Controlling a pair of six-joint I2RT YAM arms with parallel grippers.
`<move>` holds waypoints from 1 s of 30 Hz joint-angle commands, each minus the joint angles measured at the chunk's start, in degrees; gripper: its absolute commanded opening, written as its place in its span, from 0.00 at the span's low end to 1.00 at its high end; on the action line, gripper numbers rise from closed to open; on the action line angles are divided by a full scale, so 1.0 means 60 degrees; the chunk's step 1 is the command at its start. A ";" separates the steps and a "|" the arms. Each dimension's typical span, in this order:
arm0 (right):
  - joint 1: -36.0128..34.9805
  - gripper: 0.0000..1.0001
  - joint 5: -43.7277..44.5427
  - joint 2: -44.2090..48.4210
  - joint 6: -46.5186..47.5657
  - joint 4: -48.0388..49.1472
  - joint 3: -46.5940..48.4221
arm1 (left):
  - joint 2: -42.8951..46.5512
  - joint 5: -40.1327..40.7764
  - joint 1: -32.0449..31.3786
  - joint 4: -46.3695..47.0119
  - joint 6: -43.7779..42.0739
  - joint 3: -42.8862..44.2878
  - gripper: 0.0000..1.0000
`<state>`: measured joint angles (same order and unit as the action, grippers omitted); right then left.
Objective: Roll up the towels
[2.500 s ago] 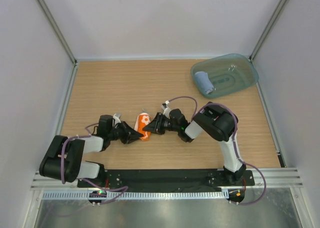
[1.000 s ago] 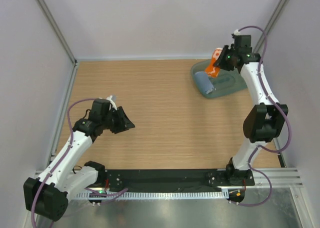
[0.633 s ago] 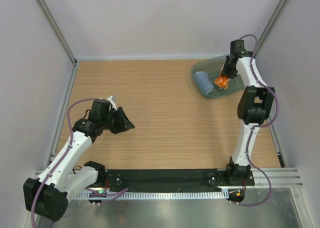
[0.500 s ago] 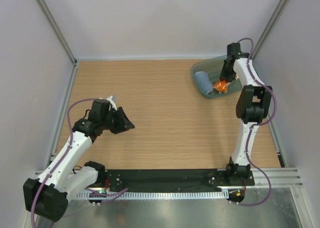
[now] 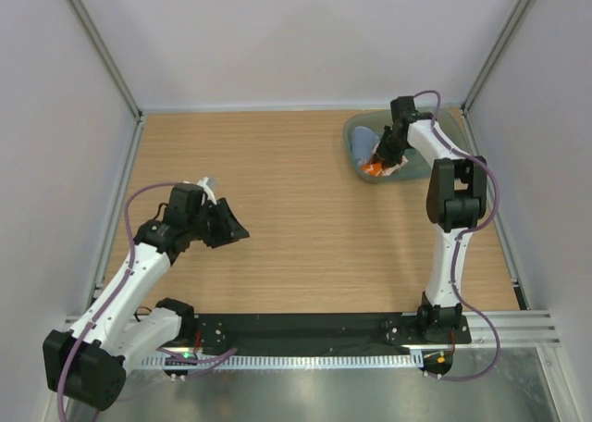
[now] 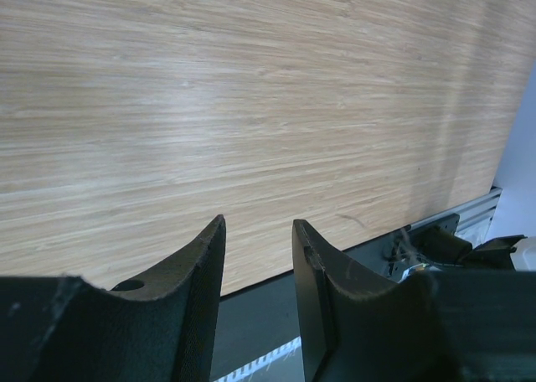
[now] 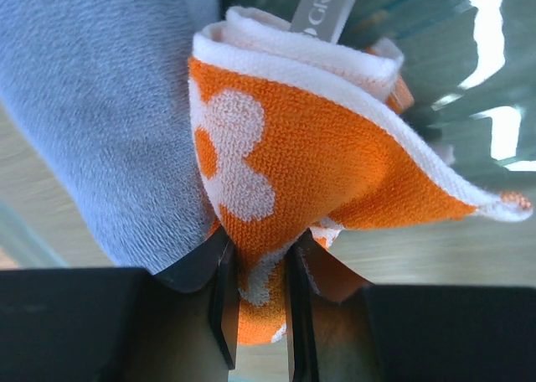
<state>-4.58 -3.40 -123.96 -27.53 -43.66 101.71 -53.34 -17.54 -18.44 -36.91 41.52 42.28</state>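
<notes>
Orange-print towel (image 7: 285, 172), rolled, is pinched in the right gripper (image 7: 255, 265) inside the teal tray (image 5: 359, 124), touching the blue towel (image 7: 100, 105), seemingly to store them together. Left gripper (image 6: 255, 231) hangs narrowly parted, empty, above the counter (image 5: 277, 163).

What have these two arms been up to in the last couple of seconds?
The right gripper carried the rolled white-and-orange printed cloth towel from the middle of the wooden table into the far-right translucent teal plastic tray. It is still clamped, beside the rolled light blue cloth towel. The left gripper drew back leftward and hangs open, empty. The blue towel stayed in the tray.
</notes>
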 commanded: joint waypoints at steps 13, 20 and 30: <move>0.0645 0.01 -0.2771 0.0665 0.1261 -0.0619 0.0218 | 0.0058 -0.0080 -0.0047 0.0277 -0.0123 -0.0016 0.38; 0.1510 0.01 -0.5275 0.0914 0.2389 -0.0209 0.0303 | -0.0016 -0.0124 -0.0018 0.0292 -0.0123 -0.0030 0.38; 0.1978 0.01 -0.9290 0.0021 0.1603 0.3183 0.1317 | -0.0162 -0.0211 -0.0033 0.0306 -0.0152 -0.0016 0.38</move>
<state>5.67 -46.39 -123.44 -13.45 -38.70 108.86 -53.89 -17.56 -18.41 -36.64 41.52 42.26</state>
